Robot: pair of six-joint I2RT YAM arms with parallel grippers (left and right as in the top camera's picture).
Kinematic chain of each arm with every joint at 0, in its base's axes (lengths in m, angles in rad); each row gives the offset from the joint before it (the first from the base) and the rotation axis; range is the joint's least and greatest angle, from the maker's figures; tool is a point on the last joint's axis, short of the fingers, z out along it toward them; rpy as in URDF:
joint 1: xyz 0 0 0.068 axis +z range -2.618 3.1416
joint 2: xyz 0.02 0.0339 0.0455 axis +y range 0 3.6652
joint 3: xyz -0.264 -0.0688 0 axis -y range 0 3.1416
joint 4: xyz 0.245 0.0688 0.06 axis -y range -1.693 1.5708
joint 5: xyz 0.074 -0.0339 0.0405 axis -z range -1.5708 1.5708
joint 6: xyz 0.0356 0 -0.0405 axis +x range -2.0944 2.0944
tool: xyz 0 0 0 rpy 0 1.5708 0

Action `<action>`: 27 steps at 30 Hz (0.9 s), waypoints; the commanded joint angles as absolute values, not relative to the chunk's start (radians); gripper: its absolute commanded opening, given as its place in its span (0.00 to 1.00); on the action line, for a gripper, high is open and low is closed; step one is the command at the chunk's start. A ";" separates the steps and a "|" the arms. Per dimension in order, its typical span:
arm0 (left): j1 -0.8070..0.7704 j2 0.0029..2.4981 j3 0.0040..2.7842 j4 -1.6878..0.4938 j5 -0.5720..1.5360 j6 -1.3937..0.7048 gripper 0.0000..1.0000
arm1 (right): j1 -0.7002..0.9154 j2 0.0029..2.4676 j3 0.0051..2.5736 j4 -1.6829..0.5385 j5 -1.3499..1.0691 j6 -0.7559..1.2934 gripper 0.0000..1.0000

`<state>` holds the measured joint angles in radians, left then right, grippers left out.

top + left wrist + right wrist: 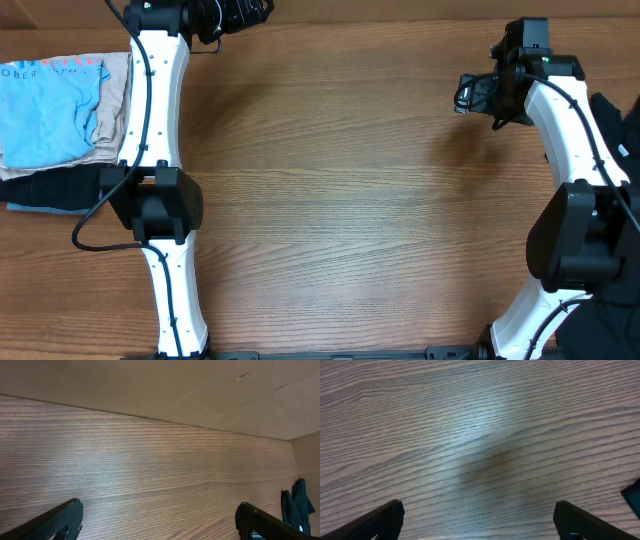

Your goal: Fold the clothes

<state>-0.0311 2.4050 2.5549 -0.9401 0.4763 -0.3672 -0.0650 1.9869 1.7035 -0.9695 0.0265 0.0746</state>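
Clothes (45,110) cropped at edge, left end effector (159,510) apart, right end effector (479,507) apart

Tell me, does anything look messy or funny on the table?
Yes, a little. The light blue T-shirt lies rumpled, not flat, on the beige garment and black garment at the table's far left edge, so the pile looks untidy. Nothing looks spilled or broken.

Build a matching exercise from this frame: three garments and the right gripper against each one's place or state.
1 T-shirt
2 beige garment
3 black garment
4 right gripper

A open, over the table
B lying on top of the others
C showing at the T-shirt's right side
D showing at the T-shirt's near edge

Pairs: 1-B, 2-C, 3-D, 4-A
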 commanded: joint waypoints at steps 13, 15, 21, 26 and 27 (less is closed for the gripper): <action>-0.026 2.404 2.561 -0.939 0.461 -0.363 1.00 | -0.068 1.945 1.728 -0.966 0.032 0.080 1.00; -0.027 2.404 2.561 -0.939 0.461 -0.363 1.00 | -0.068 1.945 1.728 -0.966 0.032 0.080 1.00; -0.026 2.404 2.561 -0.939 0.461 -0.363 1.00 | -0.068 1.945 1.728 -0.966 0.032 0.080 1.00; -0.027 2.404 2.561 -0.939 0.461 -0.363 1.00 | -0.068 1.945 1.728 -0.966 0.032 0.080 1.00; -0.025 2.404 2.561 -0.939 0.461 -0.363 1.00 | -0.068 1.945 1.728 -0.966 0.032 0.080 1.00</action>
<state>-0.0307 2.4050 2.5549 -0.9401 0.4732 -0.3668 -0.0650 1.9869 1.7035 -0.9695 0.0265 0.0746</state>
